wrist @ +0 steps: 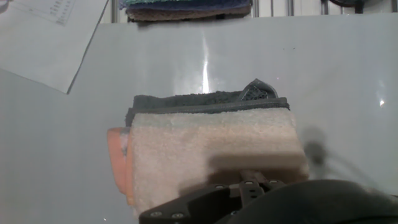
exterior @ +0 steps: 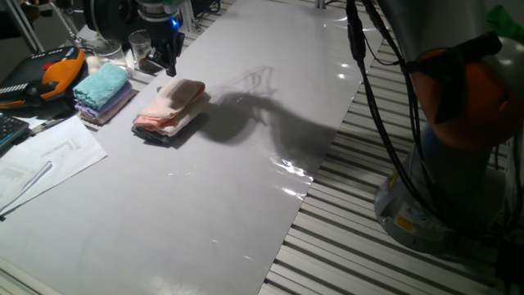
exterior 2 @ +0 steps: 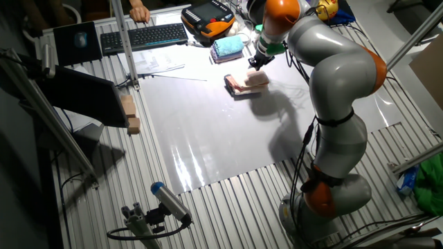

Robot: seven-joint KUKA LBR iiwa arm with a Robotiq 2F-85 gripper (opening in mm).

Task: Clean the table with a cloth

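The cloth (exterior: 173, 102) is a folded pale pink and peach towel lying on a dark grey cloth (wrist: 186, 101) at the far left part of the table (exterior: 246, 180). My gripper (exterior: 171, 70) hangs just above the cloth's far end, fingers pointing down and close together, holding nothing. In the other fixed view the gripper (exterior 2: 255, 66) stands right over the cloth (exterior 2: 250, 81) on the table (exterior 2: 208, 131). The hand view looks straight down on the cloth (wrist: 211, 149), with the gripper (wrist: 249, 177) blurred at the bottom edge over the table (wrist: 348, 74).
A teal-blue towel (exterior: 102, 86) on a stack of folded cloths lies left of the pink one. Sheets of paper (exterior: 41, 160) lie at the middle of the left edge. A glass (exterior: 139, 45) and an orange-black pendant (exterior: 49, 74) stand behind. Slatted grating (exterior: 368, 246) borders the table's right side.
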